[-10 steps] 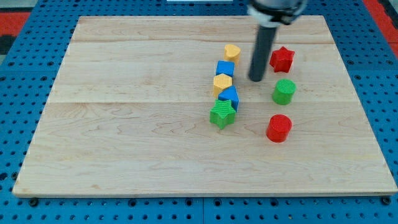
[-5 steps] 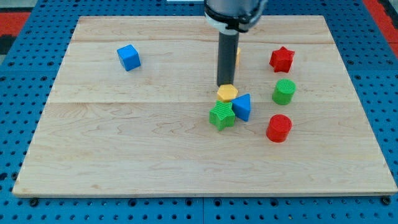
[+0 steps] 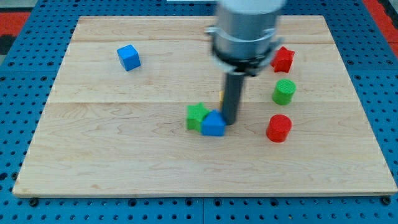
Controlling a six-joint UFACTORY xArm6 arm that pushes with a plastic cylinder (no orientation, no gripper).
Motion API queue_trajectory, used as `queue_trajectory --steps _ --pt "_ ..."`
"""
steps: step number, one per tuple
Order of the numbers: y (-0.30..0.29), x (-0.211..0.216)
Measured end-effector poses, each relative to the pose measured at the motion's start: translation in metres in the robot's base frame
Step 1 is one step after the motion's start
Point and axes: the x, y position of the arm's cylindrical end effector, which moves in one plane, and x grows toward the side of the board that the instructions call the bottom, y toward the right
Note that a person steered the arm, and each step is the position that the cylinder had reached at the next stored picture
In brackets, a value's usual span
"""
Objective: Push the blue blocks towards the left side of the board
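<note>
Near the middle of the pale wooden board (image 3: 124,143), my tip (image 3: 229,122) sits at the bottom of the straight dark rod (image 3: 234,98), touching the right side of a blue plastic block (image 3: 214,124) whose exact shape is blurred from my seat. Just left of that blue block, and touching it, stands a green plastic block (image 3: 196,116), also too smeared to name its shape. A sliver of yellow block (image 3: 221,98) peeks out at the rod's left edge; most of it is hidden behind the rod.

Far to the left, close to the board's far edge, a blue plastic cube (image 3: 129,57) rests by itself, well apart from everything else.

On the right side I see three blocks in a loose column: a red plastic star (image 3: 283,59) farthest back, partly covered by the arm's grey housing (image 3: 245,28); a green ribbed cylinder (image 3: 283,91) nearer; and a red ribbed cylinder (image 3: 278,128) nearest of the three. All three stand clear of my tip and of each other.

This arm carries no gripper, so nothing is open, closed or grasped; the rod only presses sideways against the blue block. The board lies on a blue perforated desk (image 3: 25,99), with a red patch (image 3: 12,22) showing at the far left corner
</note>
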Motion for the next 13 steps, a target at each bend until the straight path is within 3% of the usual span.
queue_trajectory --steps 1,2,4,6,7,8,9,11,13 --pt "-0.054 0.010" --pt "-0.030 0.044" --pt "-0.105 0.072" --pt "-0.258 0.010" --pt "-0.299 -0.034" --pt "-0.323 -0.048" --pt "-0.270 -0.052" --pt "-0.226 -0.014" --pt "-0.225 -0.125"
